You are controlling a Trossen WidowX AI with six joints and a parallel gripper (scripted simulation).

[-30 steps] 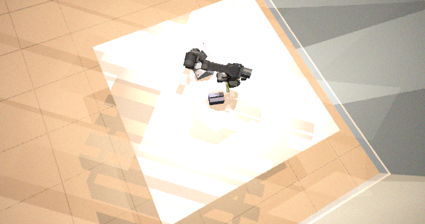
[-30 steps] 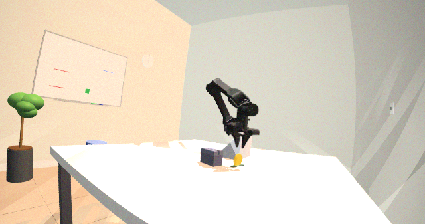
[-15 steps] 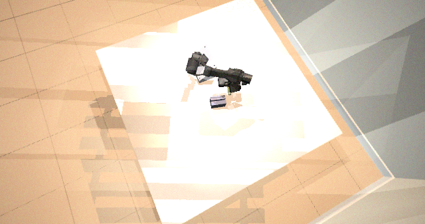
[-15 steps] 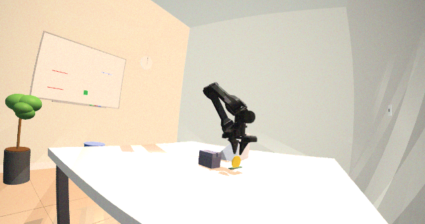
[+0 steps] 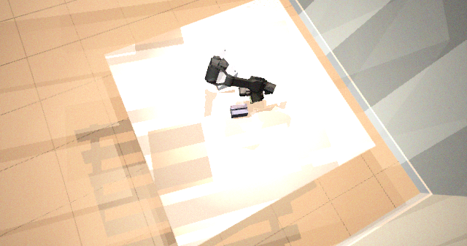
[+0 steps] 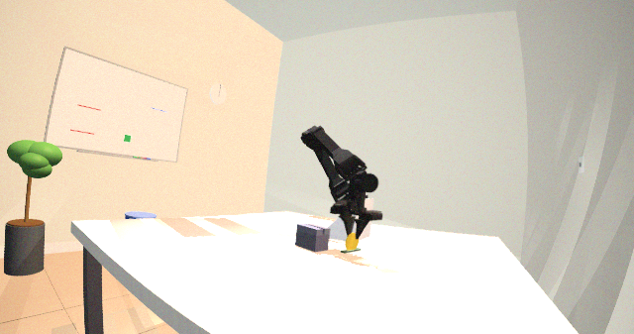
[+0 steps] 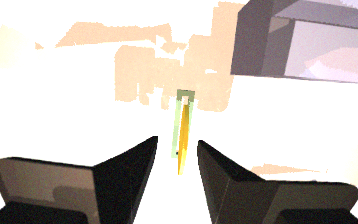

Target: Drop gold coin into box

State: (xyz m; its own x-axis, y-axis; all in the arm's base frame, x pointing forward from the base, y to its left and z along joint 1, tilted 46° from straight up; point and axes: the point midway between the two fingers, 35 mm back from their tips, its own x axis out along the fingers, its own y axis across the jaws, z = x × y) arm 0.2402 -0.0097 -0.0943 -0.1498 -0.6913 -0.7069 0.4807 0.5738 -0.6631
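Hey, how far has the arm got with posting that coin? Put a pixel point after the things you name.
Already done: the gripper (image 6: 356,237) (image 7: 177,142) is lined up over the gold coin (image 6: 352,242) (image 7: 183,142), fingers apart on either side of it in the wrist view.
In hand: nothing gripped; the coin stands in its green holder (image 6: 350,251) (image 7: 185,93).
Left: close on the coin, lift it, carry it to the grey box (image 5: 239,112) (image 6: 312,238) (image 7: 252,45) and drop it through the slot.

Thin gold coin (image 6: 352,242) (image 7: 184,137), upright on edge in its green holder (image 6: 351,250) (image 7: 185,93), near the slotted grey box (image 5: 239,112) (image 6: 311,238) (image 7: 285,45).
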